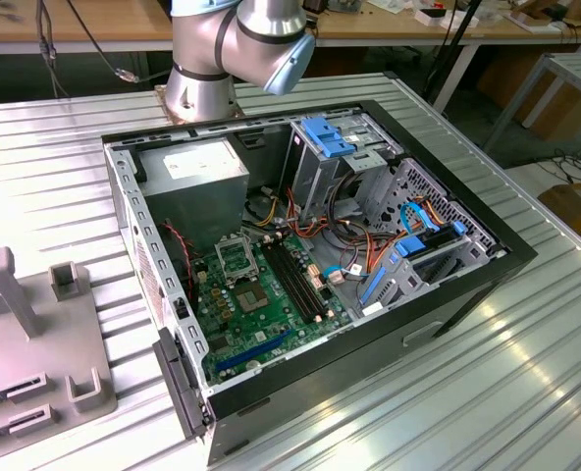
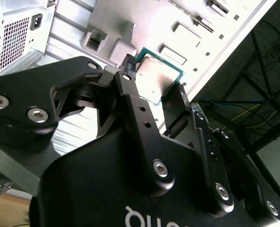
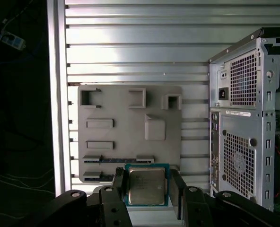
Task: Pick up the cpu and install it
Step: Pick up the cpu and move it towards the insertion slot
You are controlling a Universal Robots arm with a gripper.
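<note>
Black two-finger gripper [image 3: 147,183]: pinched green-edged, metal-lidded square cpu [image 3: 146,187] by opposite edges over grey moulded tray [image 3: 130,118]. We judged risk: edge-only hold, chip slipping or tilting.

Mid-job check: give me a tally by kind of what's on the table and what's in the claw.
CPU, gripped in the claw: 1
Open computer case: 1
Grey parts fixture: 1
Total: 3
</note>
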